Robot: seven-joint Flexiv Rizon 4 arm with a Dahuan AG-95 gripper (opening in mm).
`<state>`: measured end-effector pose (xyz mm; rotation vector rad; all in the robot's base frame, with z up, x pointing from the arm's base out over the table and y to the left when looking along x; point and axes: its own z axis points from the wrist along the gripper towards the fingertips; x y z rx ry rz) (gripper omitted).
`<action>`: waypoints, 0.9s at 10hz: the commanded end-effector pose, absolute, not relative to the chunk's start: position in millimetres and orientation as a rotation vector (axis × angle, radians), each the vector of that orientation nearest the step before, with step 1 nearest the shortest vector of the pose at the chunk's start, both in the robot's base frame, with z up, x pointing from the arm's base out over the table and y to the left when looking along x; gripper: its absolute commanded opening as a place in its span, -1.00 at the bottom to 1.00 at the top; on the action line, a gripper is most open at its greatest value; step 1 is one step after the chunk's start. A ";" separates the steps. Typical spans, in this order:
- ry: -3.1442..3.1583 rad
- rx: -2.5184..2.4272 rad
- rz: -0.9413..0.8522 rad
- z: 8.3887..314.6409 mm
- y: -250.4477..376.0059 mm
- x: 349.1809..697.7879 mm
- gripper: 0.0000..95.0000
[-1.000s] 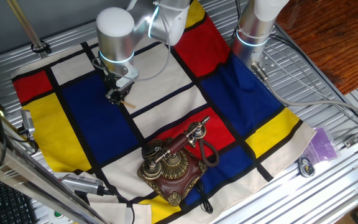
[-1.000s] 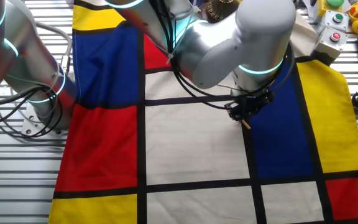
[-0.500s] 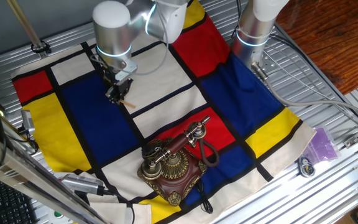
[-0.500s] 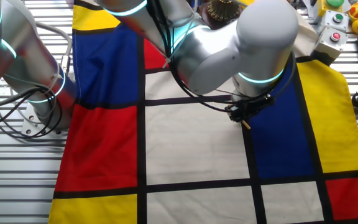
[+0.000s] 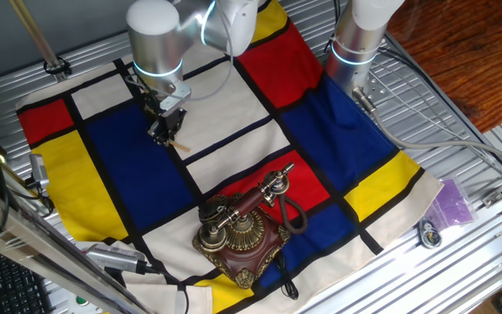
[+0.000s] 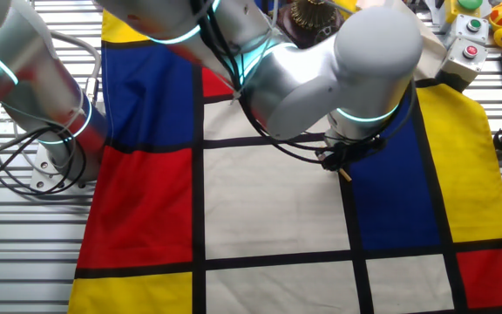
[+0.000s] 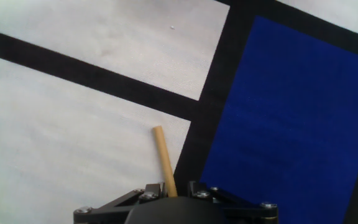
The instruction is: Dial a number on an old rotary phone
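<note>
Brass and dark carved wood mark out the old rotary phone point(image 5: 241, 234), standing near the front edge of the colour-block cloth point(image 5: 129, 174), on a red and white patch, with the red-and-brass handset point(image 5: 253, 199) lying across its cradle and a black cord point(image 5: 293, 218) looping beside the base. Well apart from it, hovering low over the cloth where white meets blue: the gripper point(image 5: 166, 133), clenched on a thin wooden stick point(image 7: 164, 160) that pokes out past the fingertips and points down at the fabric. Plainly seen from the hand view, that stick pinched between the jaws, tip just above a white panel next to a black stripe.

Judging by looks only: a small but fairly heavy ornament, rigid throughout, metal parts smooth and likely slippery, handset loose in its cradle and easy to knock off. No need to grasp the phone at all, probably; better to reach the brass dial point(image 5: 244, 232) with the stick's tip, set it into a finger hole and sweep round. Light base on soft cloth could slide or twist under sideways force, so gentle pressure downward as well as round. Stick itself slim and stiff, liable to slip in the jaws if loaded hard. Approach not yet begun.
</note>
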<state>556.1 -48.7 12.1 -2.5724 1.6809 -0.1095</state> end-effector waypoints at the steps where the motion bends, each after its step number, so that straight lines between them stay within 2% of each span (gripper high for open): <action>1: 1.657 -2.591 -0.074 9.7 -48.4 556.8 -0.60; 9: 1.628 -2.633 -0.021 8.7 -48.2 558.7 -0.60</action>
